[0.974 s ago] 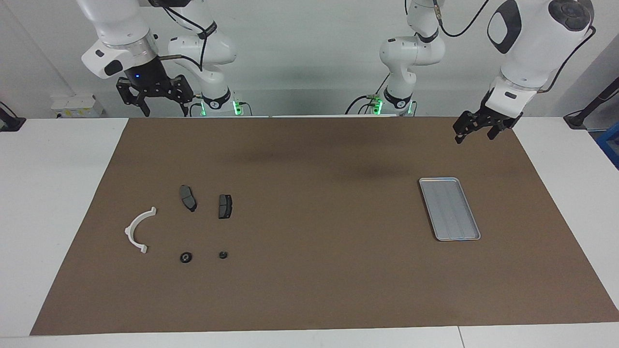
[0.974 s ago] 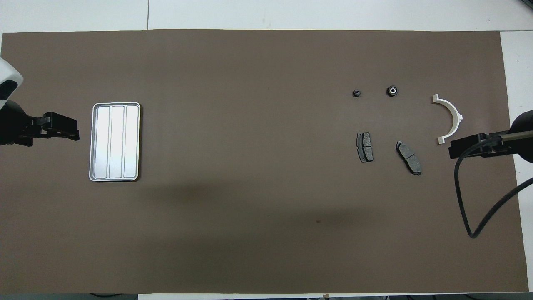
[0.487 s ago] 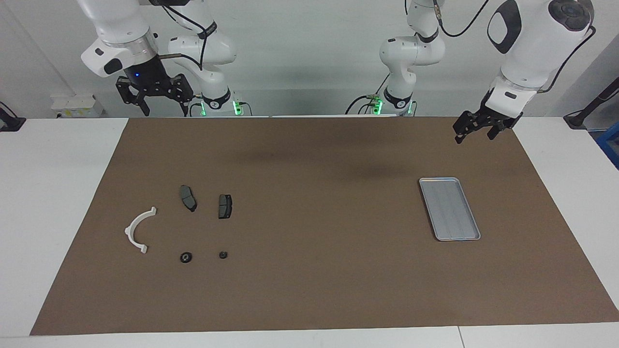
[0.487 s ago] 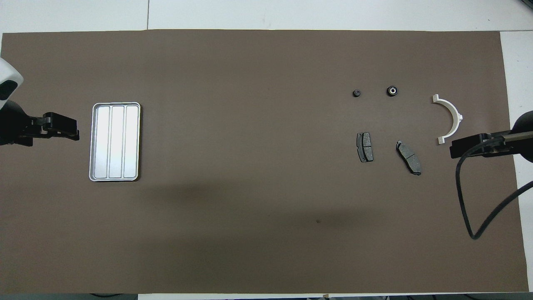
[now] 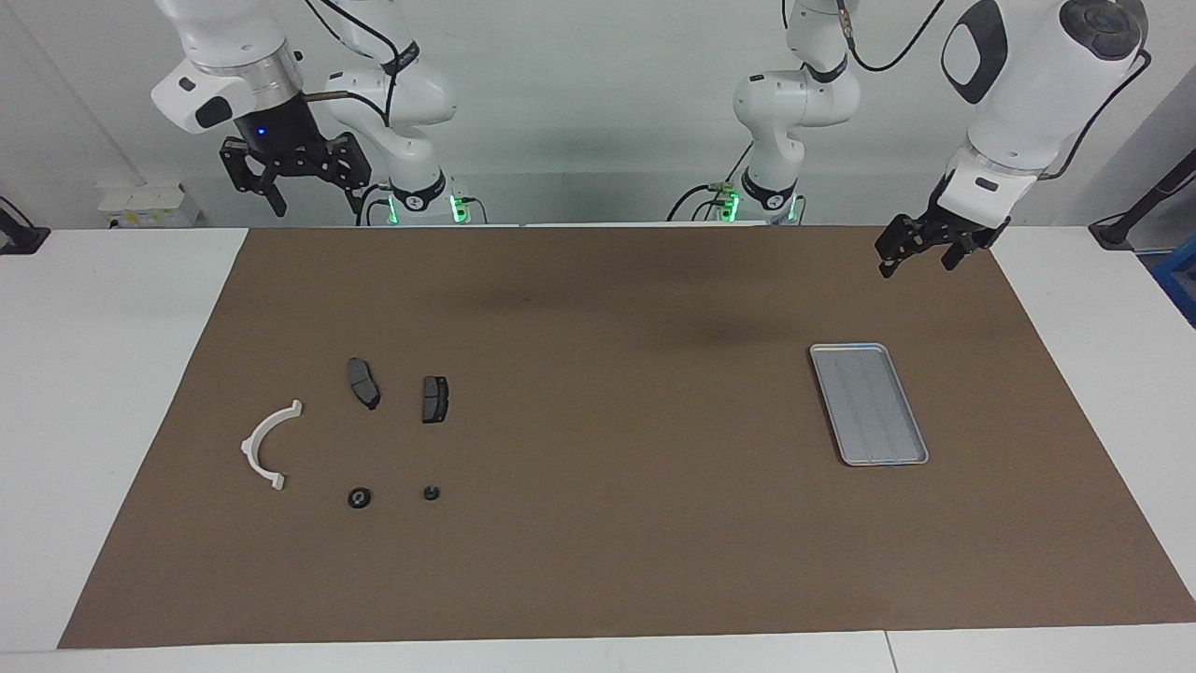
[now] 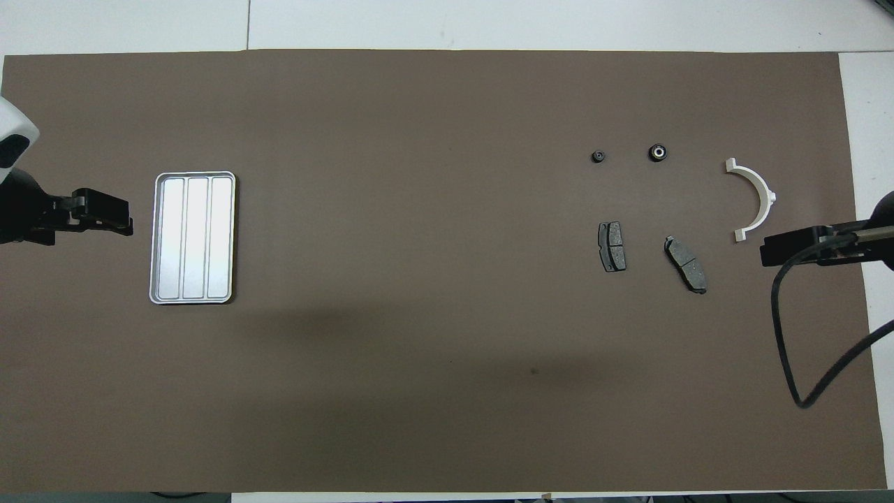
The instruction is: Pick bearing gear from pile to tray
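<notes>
Right gripper rises a little at its end of the table

Since a second ago the right gripper (image 5: 297, 192) has lifted slightly; the parts have not moved. Its black jaws hang spread and empty, high over the mat's right edge. The left gripper (image 5: 918, 250), jaws also spread, waits above the brown mat (image 5: 617, 561) near the flat silver-grey metal tray (image 5: 869, 404). At the right arm's end lie a white semicircular plastic bracket (image 5: 266, 445), two dark grey brake pads (image 5: 363, 382) and two small black round pieces (image 5: 360, 497). Only the overhead view shows a pale centre in one round piece (image 6: 657, 152); only the facing view shows gripper height
</notes>
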Robot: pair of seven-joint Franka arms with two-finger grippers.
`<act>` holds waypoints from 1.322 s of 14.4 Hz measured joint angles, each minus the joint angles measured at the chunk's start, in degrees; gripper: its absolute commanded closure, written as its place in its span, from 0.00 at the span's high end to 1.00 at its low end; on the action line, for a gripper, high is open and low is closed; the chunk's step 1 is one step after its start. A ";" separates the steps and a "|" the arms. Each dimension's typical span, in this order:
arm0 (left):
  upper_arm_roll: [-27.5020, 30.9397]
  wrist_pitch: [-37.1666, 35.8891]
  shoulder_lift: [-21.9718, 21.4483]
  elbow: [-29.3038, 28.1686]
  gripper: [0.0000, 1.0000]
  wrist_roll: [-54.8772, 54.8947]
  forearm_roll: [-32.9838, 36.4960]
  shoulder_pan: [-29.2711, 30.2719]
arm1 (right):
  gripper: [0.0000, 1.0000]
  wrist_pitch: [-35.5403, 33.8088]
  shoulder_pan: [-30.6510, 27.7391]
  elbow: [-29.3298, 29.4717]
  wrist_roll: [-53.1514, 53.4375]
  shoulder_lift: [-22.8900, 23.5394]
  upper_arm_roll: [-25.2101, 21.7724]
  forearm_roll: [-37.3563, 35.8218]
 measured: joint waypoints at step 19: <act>0.00 0.00 0.00 0.00 1.00 0.00 0.00 0.00 | 1.00 23.13 4.87 11.53 12.36 40.22 0.58 -2.10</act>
